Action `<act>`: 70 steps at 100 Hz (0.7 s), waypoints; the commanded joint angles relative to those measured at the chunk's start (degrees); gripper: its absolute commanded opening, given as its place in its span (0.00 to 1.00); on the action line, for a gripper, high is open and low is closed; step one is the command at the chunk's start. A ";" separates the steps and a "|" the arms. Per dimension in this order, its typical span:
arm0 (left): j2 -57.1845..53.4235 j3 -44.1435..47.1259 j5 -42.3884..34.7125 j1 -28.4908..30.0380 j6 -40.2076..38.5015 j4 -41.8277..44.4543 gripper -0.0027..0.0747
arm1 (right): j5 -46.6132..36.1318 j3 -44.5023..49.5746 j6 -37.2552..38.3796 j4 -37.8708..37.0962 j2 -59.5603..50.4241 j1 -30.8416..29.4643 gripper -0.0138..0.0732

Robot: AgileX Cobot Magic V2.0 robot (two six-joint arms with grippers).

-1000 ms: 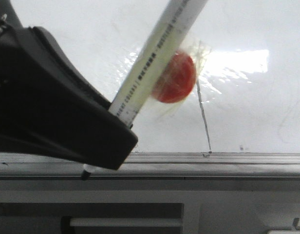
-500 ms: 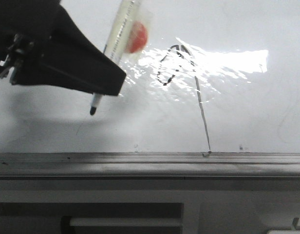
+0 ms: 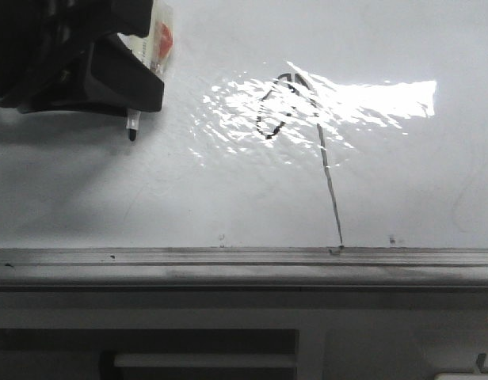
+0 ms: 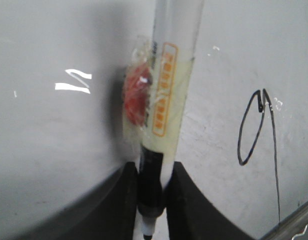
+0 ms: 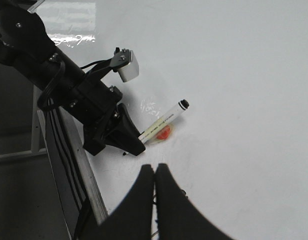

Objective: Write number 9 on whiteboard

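The number 9 (image 3: 331, 190) is drawn in thin black line on the whiteboard (image 3: 402, 182), with a small slanted loop on top and a long tail that reaches the grey edge rail (image 3: 244, 257). My left gripper (image 3: 137, 103) is at the upper left of the front view, shut on a white marker (image 3: 133, 125) with a red piece (image 3: 163, 36) taped to it. The marker's black tip points down, well left of the figure. The left wrist view shows the marker (image 4: 169, 100) between the fingers (image 4: 186, 200) and the 9 (image 4: 273, 150) beside it. My right gripper (image 5: 154, 172) is shut and empty out of the front view.
The right wrist view shows the left arm (image 5: 89, 107) reaching over the rail (image 5: 89, 190) with the marker (image 5: 161, 125). Bright glare patches (image 3: 371, 99) lie on the board. A grey cabinet front (image 3: 228, 348) sits below the rail.
My left gripper has moved up and to the left with the marker, away from the rail. The loop of the 9, hidden behind the marker a second ago, is now uncovered.
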 commanded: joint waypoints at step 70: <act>3.60 -1.55 -8.40 0.01 -0.41 -3.12 0.34 | -3.87 -1.74 2.35 -1.92 -0.03 -0.34 0.09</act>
